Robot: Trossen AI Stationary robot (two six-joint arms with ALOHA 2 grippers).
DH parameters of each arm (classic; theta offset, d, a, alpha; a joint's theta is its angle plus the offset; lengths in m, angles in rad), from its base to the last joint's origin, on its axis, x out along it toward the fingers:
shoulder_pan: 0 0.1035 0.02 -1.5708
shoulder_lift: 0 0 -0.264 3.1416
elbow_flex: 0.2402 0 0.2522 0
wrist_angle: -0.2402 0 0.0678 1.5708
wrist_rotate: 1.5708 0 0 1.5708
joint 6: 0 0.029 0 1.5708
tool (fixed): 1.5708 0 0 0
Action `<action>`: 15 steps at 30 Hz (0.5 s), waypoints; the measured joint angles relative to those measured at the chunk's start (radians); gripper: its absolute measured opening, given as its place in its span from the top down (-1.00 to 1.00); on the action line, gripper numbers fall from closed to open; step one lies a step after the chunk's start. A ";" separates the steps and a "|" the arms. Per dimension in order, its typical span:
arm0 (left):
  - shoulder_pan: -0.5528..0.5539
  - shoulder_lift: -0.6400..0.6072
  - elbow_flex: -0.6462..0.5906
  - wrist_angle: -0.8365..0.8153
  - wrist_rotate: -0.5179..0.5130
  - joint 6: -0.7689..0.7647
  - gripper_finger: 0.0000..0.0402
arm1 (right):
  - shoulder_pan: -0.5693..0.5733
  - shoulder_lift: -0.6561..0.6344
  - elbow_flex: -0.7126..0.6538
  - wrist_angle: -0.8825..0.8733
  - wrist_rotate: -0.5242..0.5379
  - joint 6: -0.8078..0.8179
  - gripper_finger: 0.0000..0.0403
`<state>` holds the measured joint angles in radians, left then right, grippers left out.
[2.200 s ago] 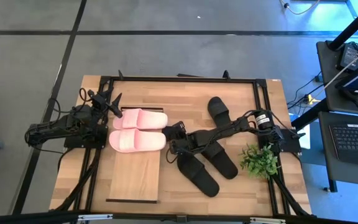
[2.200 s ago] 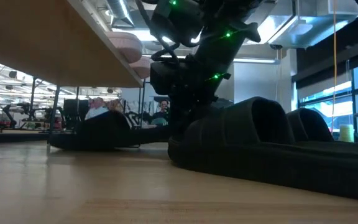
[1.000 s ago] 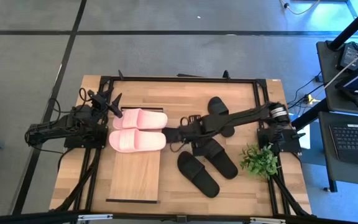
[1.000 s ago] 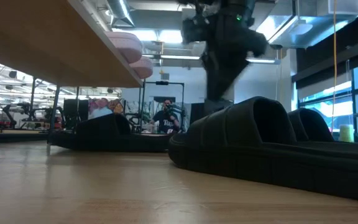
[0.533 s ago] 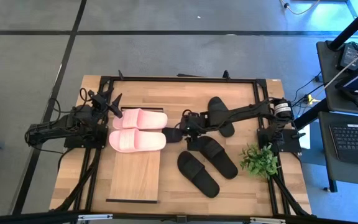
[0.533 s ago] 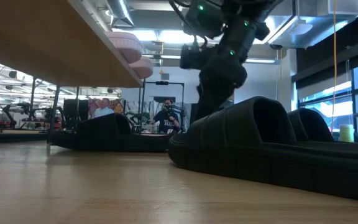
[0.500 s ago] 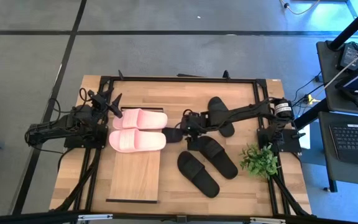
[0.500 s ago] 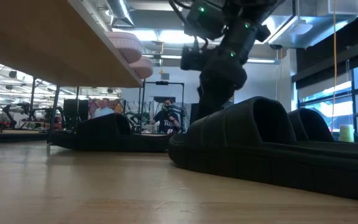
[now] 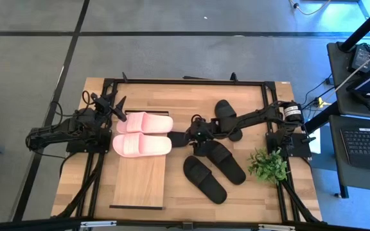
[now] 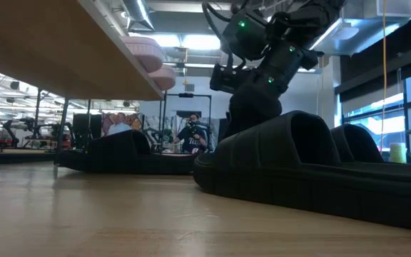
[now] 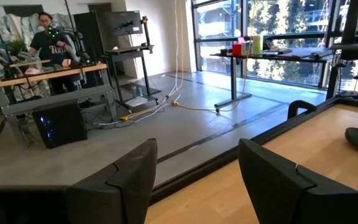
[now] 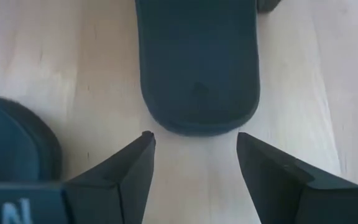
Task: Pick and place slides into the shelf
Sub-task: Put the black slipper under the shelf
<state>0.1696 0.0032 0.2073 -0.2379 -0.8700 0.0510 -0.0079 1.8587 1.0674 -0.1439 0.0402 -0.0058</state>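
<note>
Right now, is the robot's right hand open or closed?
Open. The right hand has its two dark fingers spread apart above the table, empty, just short of a black slide's rounded end.

We see two pale pink foam slides (image 9: 141,133) lying side by side across the far end of the low light-wood plank shelf (image 9: 139,183); beside it, four matte black slides (image 9: 214,165) lie flat, soles down

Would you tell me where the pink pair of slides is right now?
In the high view, the pink slides lie side by side on the shelf, left of centre.
</note>
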 joint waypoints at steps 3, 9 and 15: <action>0.000 0.000 0.000 0.000 0.000 0.000 -0.08 | -0.011 0.004 -0.007 0.022 0.000 -0.002 -0.13; 0.000 0.000 0.000 -0.001 0.000 0.000 -0.08 | -0.025 0.025 -0.008 0.058 0.003 -0.030 -0.13; 0.000 0.000 0.000 -0.002 0.000 0.000 -0.08 | -0.029 0.067 -0.008 0.127 0.000 -0.029 -0.13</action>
<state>0.1695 0.0032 0.2073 -0.2398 -0.8700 0.0509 -0.0368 1.9261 1.0592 -0.0168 0.0402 -0.0350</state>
